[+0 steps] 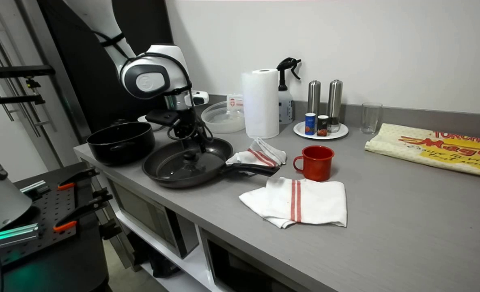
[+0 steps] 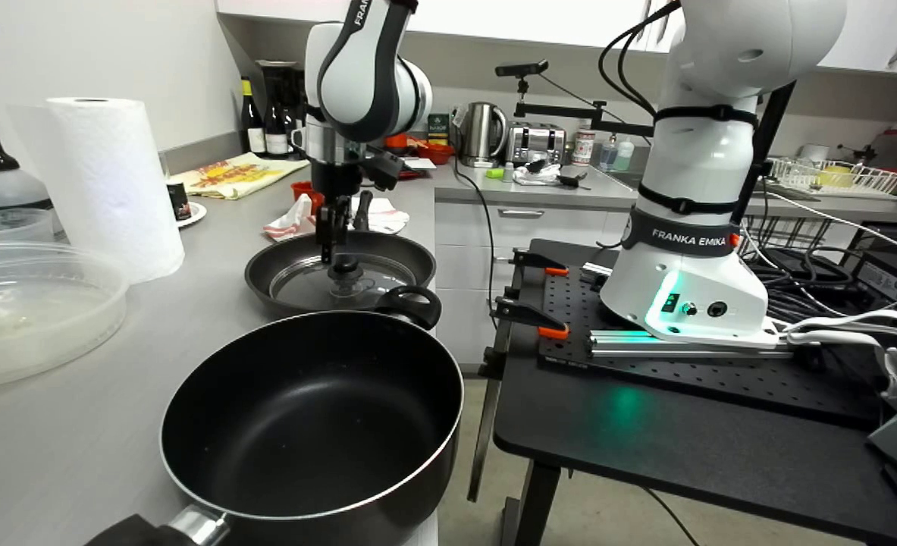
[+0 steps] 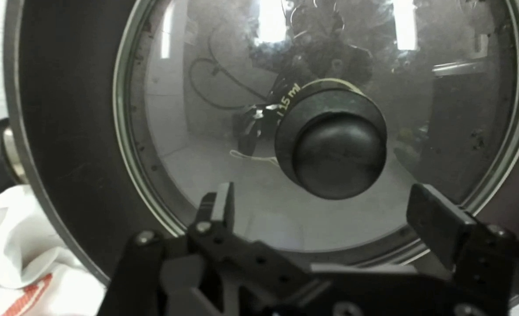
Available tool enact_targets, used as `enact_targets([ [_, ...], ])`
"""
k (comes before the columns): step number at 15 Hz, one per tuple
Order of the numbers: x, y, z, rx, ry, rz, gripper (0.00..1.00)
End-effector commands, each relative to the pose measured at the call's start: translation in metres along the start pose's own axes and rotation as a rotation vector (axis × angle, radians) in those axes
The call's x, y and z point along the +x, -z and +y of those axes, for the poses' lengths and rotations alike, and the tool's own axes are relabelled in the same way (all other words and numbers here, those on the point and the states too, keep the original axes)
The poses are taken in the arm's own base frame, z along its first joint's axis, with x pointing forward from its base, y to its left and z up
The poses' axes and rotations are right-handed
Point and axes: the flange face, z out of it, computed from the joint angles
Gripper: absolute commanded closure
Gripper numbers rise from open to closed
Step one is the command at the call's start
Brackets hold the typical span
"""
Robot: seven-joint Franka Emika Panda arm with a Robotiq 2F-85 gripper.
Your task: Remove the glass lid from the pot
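Glass lid point(image 3: 259, 74) in the frying pan point(image 3: 75, 131), gripper point(image 3: 323, 204) close above

One lid, one frying pan and one black pot point(image 2: 319, 425) share the counter point(image 1: 406, 227) with two striped towels point(image 1: 321, 202), one red mug point(image 1: 319, 163), one drinking glass point(image 1: 371, 117), one paper roll point(image 1: 260, 105), two steel mills point(image 1: 335, 99) and two small canisters point(image 1: 310, 123).

The arm point(image 1: 144, 83) reaches down over the pan, its wrist pointing at the lid. The gripper's fingers point(image 3: 223, 204) stand wide apart, clear of the lid's black knob point(image 3: 340, 156).

The lid lies flat inside the pan, knob up. The pot stands uncovered just beside the pan, its bare inside showing in an exterior view. A white plate point(image 1: 299, 129) carries the two canisters.
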Motion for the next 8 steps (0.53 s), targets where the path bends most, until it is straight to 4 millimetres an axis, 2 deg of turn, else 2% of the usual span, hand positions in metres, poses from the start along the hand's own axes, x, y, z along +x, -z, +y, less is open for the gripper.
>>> enact_targets([
  [1, 0.0, 0.013, -0.003, -0.011, -0.003, 0.036, 0.0],
  [5, -0.015, 0.04, -0.022, -0.021, 0.032, 0.077, 0.0],
  [6, 0.0, 0.019, -0.009, -0.007, 0.014, 0.045, 0.0],
  [8, -0.006, 0.029, -0.016, -0.009, 0.027, 0.057, 0.0],
])
